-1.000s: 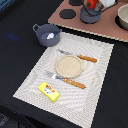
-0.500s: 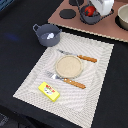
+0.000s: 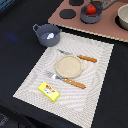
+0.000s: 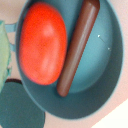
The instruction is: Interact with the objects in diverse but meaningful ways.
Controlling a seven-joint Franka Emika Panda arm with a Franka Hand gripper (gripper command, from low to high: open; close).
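Note:
A small grey saucepan (image 3: 91, 16) stands on the brown toy stove (image 3: 110, 29) at the back, with a red tomato (image 3: 91, 9) in it. In the wrist view, which looks straight down into the saucepan (image 4: 102, 67), the tomato (image 4: 42, 42) lies beside a brown sausage (image 4: 77, 47). My gripper (image 3: 106, 4) is just above the saucepan at the frame's upper edge; its fingers do not show. A grey pot (image 3: 47, 34) holding a white utensil (image 3: 50, 36) sits at the mat's far corner. A yellow box (image 3: 48, 90) lies on the mat's near side.
A striped placemat (image 3: 95, 95) carries a tan plate (image 3: 67, 65), a wooden-handled knife (image 3: 82, 58) and a fork (image 3: 67, 80). Black burners (image 3: 67, 13) mark the stove. A pale bowl (image 3: 123, 17) stands at the exterior view's right.

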